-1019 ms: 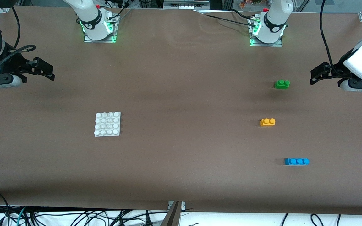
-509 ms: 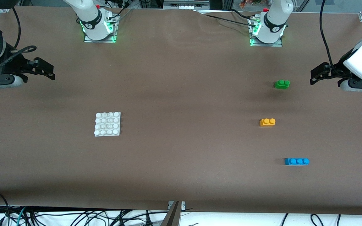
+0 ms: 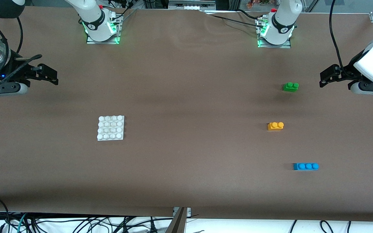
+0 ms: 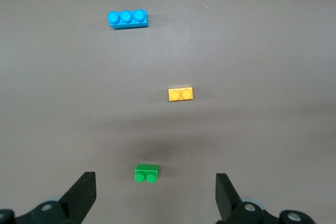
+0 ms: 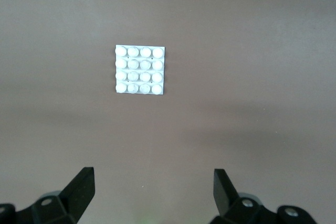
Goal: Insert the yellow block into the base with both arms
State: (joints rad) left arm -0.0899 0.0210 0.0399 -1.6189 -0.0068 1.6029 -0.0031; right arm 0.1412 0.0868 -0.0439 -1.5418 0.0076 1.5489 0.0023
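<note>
Right gripper (image 3: pixel 49 76) shifted slightly toward base (image 3: pixel 110 127), fingers apart; left gripper (image 3: pixel 327 77) waits, fingers apart; yellow block (image 3: pixel 275 126) unmoved on desk (image 3: pixel 186 155), at 3 o'clock from base.

Brown matte tabletop (image 3: pixel 186 106), faintly wrinkled near its upper edge. Tangled black cables (image 3: pixel 76 223) on pale floor below tabletop's near edge. Metal frame pieces (image 3: pixel 191 5) above tabletop's upper edge. Even overhead lighting.
</note>
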